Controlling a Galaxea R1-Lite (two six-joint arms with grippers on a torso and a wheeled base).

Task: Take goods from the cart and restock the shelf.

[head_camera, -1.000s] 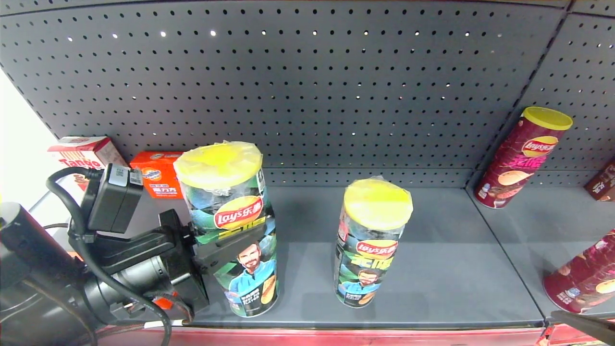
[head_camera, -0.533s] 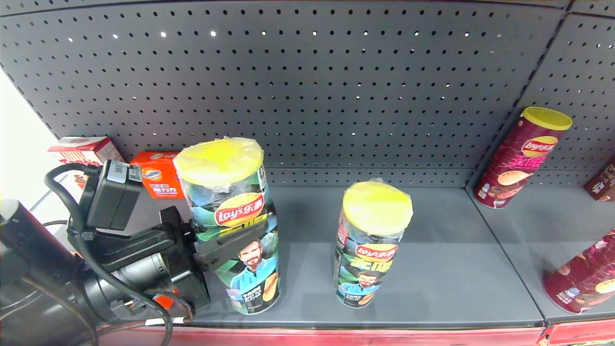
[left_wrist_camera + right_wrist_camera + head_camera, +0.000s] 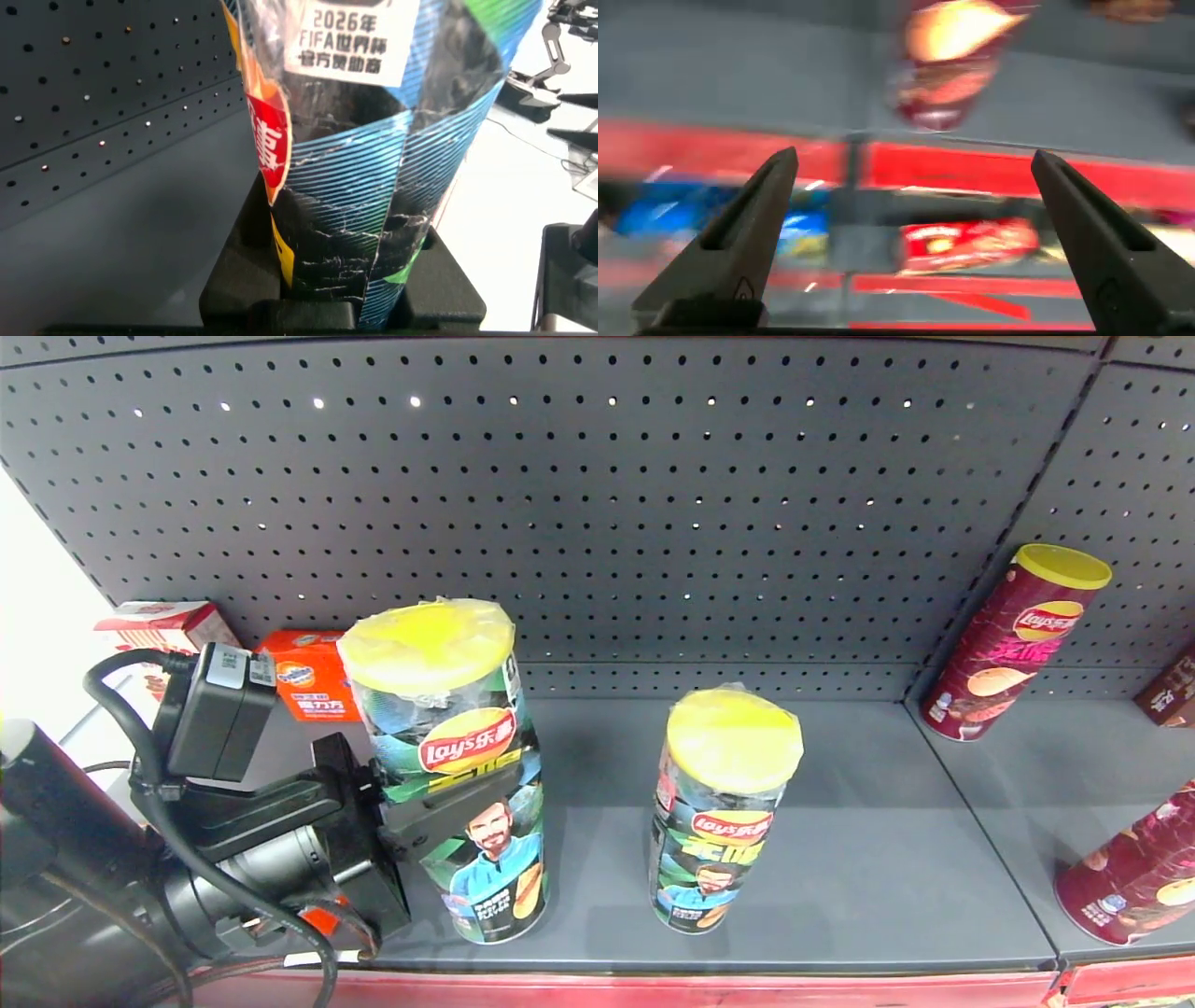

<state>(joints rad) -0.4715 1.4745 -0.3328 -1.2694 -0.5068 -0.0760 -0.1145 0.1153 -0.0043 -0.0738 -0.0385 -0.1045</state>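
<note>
A green-and-blue chips can [image 3: 457, 775] with a yellow lid stands upright at the front left of the grey shelf [image 3: 859, 859]. My left gripper [image 3: 448, 803] is shut on its middle from the left. In the left wrist view the can [image 3: 374, 177] rises between the black fingers [image 3: 252, 271]. A second matching can [image 3: 719, 812] stands free at the shelf's middle, a hand's width to the right. In the right wrist view my right gripper [image 3: 915, 233] is open with nothing between its fingers, facing the red shelf edge [image 3: 990, 168] and a maroon can [image 3: 948, 56].
Two small boxes, white-red [image 3: 154, 625] and orange [image 3: 308, 672], stand at the back left. Maroon chips cans stand at the back right [image 3: 1013, 644] and at the front right [image 3: 1130, 877]. A perforated back panel [image 3: 597, 504] closes the shelf. A red packet [image 3: 971, 245] lies below it.
The left gripper has carried the held can slightly farther in over the shelf. A gripper fingertip at the lower right corner of the head view has gone out of view.
</note>
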